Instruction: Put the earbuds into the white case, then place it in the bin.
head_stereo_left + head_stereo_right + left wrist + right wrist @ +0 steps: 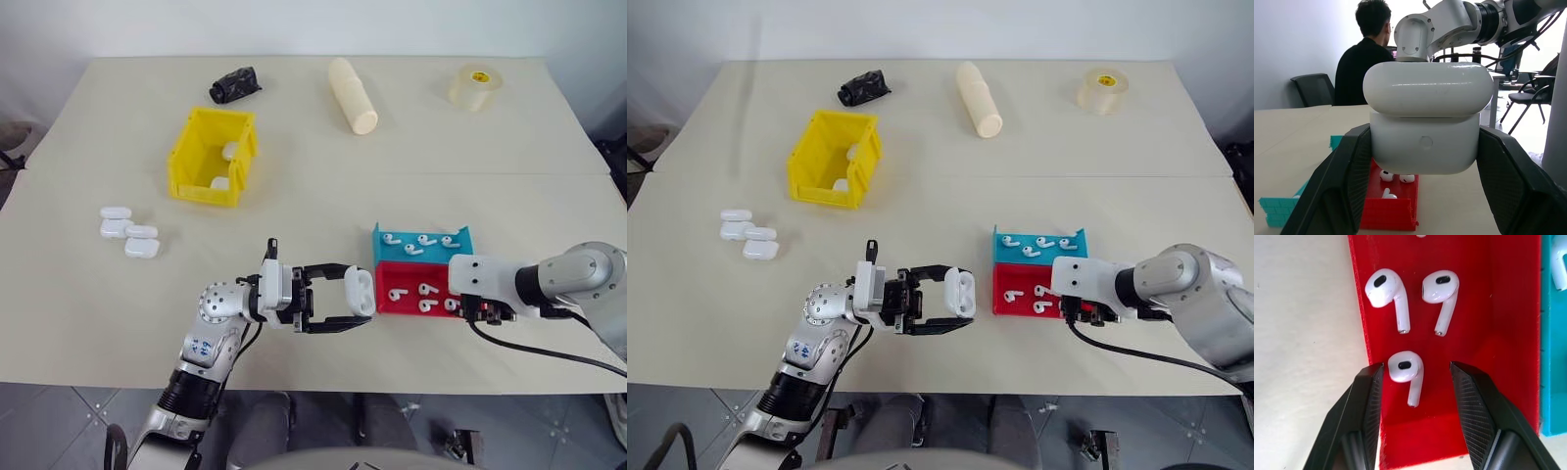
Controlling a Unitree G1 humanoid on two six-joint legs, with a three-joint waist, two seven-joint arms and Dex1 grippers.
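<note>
**Earbud pick in progress; case held open, nothing binned from this round yet**

The white case (360, 291) is clamped between the fingers of the left gripper (338, 297), lid raised, held above the table just beside the red tray (387, 305). In the left wrist view the lid is seen tilted back against the body.

The right gripper (1415, 377) is lowered into the red tray, its jaws partly open and bracketing one earbud (1405, 370); the left jaw looks to be touching or nearly touching it, the right stands apart. No hold is made yet.

Progress, as judged: early stage. Whether any earbud already sits inside the held case cannot be told. Left to do: pick and insert the earbuds, close the lid, carry the case to the yellow bin (212, 155).

Counts:
- Earbuds in red tray: three in the right wrist view; four or so from the head view, partly hidden by the arm.
- Earbuds in blue tray (421, 240): four.
- Spare cases on the table (128, 232): two, clustered.
- Cases already in the bin: apparently two.
- Also noted: cream cylinder (352, 94), tape roll (476, 85), black object (235, 84).
</note>
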